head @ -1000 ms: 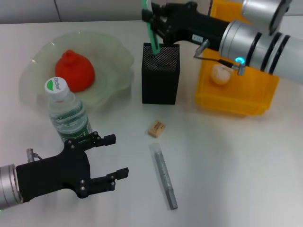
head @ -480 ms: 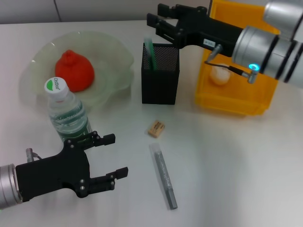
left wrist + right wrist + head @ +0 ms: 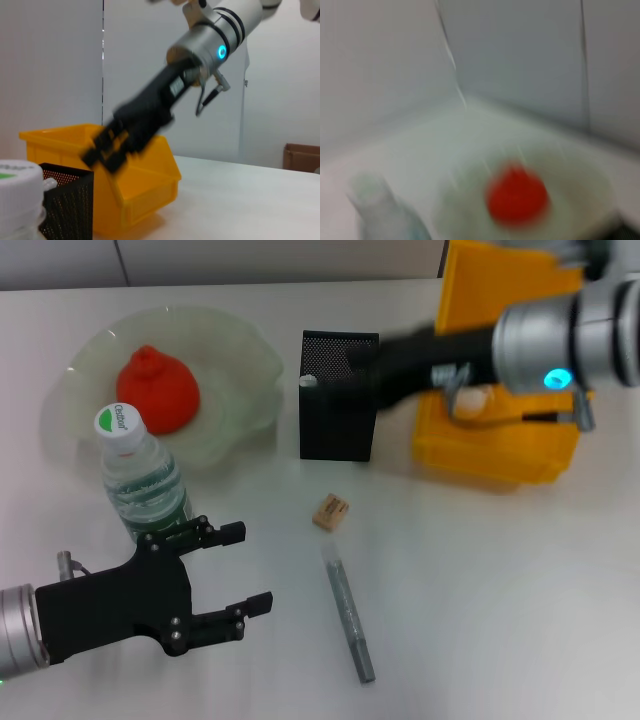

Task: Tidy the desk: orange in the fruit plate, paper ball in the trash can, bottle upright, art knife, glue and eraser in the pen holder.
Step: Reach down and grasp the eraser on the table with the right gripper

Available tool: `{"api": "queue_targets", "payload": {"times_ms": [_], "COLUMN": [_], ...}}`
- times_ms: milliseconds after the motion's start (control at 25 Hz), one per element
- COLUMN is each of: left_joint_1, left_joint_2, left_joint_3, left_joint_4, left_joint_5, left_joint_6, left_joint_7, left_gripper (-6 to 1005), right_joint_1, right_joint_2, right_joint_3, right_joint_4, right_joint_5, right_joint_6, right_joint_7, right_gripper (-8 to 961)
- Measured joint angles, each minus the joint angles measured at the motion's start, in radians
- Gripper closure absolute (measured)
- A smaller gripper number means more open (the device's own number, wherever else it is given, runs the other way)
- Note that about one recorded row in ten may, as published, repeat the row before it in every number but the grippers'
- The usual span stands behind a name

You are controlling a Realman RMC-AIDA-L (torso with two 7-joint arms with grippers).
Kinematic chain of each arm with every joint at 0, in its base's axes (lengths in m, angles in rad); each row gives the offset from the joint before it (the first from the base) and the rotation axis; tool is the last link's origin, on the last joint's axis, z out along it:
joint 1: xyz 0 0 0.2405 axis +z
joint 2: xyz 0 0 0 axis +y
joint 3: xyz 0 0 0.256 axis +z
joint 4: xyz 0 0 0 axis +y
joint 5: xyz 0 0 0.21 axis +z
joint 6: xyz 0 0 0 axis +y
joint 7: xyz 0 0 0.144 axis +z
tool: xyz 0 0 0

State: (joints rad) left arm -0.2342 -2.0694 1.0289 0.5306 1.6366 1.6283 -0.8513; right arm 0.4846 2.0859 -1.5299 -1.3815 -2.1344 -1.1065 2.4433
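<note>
Over the pen holder, the right gripper has dropped lower, jaws blurred beyond telling.

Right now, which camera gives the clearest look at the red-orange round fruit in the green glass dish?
The head view: the red-orange round fruit sits sharp and whole in the pale-green wavy-rimmed glass dish. The right wrist view shows the fruit only as a red smear. The left wrist view does not show it at all.

We see the right gripper only as a dark blur by the pen holder; fingers unreadable. Trash can cut off at top edge. Right wrist view: orange, bottle smeared.
</note>
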Motion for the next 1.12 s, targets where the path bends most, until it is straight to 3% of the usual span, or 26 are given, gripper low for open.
{"api": "queue_targets", "payload": {"times_ms": [80, 200, 280, 520, 1120], "left_joint_1": [0.0, -0.001, -0.001, -0.003, -0.004], "left_joint_2": [0.0, 0.0, 0.0, 0.0, 0.001], "left_joint_3": [0.001, 0.002, 0.002, 0.001, -0.002], "left_joint_4": [-0.002, -0.003, -0.005, -0.011, -0.011], "left_joint_5": [0.0, 0.0, 0.0, 0.0, 0.0], "left_joint_6": [-0.001, -0.002, -0.002, -0.002, -0.002], "left_joint_7": [0.0, 0.0, 0.0, 0.0, 0.0], "left_gripper": [216, 216, 216, 216, 216], "right_joint_1": [0.068, 0.112, 0.165, 0.226, 0.317], "right_joint_2": [-0.001, 0.0, 0.002, 0.004, 0.007], "right_joint_3": [-0.076, -0.112, -0.146, -0.184, -0.283], "right_joint_4": [0.0, 0.032, 0.106, 0.223, 0.391], "right_joint_5": [-0.233, -0.303, -0.306, -0.259, -0.146], "right_joint_6": [-0.08, -0.109, -0.112, -0.071, 0.024], "right_joint_7": [0.229, 0.298, 0.316, 0.294, 0.262], "right_gripper": [329, 250, 252, 260, 278]}}
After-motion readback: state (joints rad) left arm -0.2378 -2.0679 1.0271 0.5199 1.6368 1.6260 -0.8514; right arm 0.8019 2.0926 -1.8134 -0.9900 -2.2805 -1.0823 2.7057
